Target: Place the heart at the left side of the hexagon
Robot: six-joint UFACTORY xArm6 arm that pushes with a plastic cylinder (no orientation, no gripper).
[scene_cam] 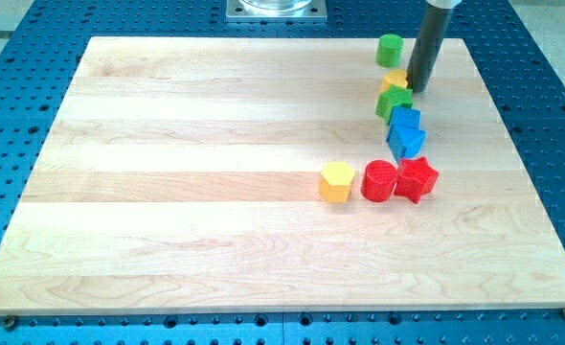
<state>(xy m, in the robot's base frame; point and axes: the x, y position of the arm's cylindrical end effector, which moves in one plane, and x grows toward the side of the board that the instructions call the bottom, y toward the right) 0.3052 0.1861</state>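
Note:
The yellow hexagon (pixel 336 181) lies right of the board's middle. A small yellow block (pixel 394 80), probably the heart, sits near the view's top right, partly hidden by the green block (pixel 393 103) touching its lower edge. My tip (pixel 418 90) stands at this yellow block's right side, touching or almost touching it. The dark rod rises from there to the view's top edge.
A green round block (pixel 390 49) lies above the yellow one. Two blue blocks (pixel 405 120) (pixel 407 142) continue the column downward. A red round block (pixel 379 180) stands just off the hexagon's right side, and a red star (pixel 417 179) touches that. The wooden board (pixel 168 192) rests on a blue perforated table.

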